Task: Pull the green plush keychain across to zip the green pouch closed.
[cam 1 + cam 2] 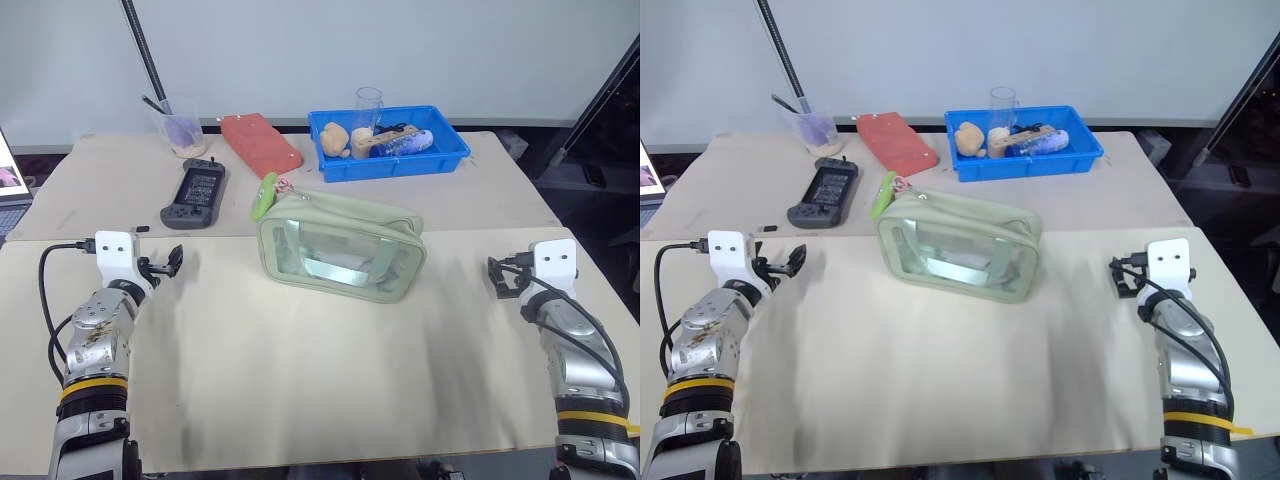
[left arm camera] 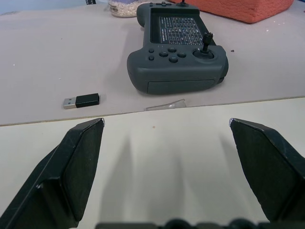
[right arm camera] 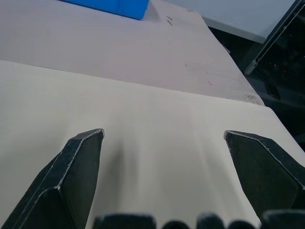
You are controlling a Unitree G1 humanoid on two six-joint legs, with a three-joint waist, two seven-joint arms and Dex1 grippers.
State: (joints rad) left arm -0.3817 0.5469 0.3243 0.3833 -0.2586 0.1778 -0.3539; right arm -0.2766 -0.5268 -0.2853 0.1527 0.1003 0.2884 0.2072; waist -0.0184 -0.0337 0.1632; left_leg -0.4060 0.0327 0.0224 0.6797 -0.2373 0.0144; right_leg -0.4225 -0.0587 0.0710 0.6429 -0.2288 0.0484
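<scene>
The green plush keychain [image 1: 264,195] sits at the green pouch [image 1: 340,248]'s left end, nearer the left gripper [image 1: 166,264]; the right gripper [image 1: 500,276] waits opposite, both jaws spread.

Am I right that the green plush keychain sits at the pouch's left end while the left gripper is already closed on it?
Not quite. The green plush keychain is at the left end of the green pouch, but the left gripper is open and apart from it, over the bare table. The left eye view shows the gap; the left wrist view shows the fingers spread.
</scene>
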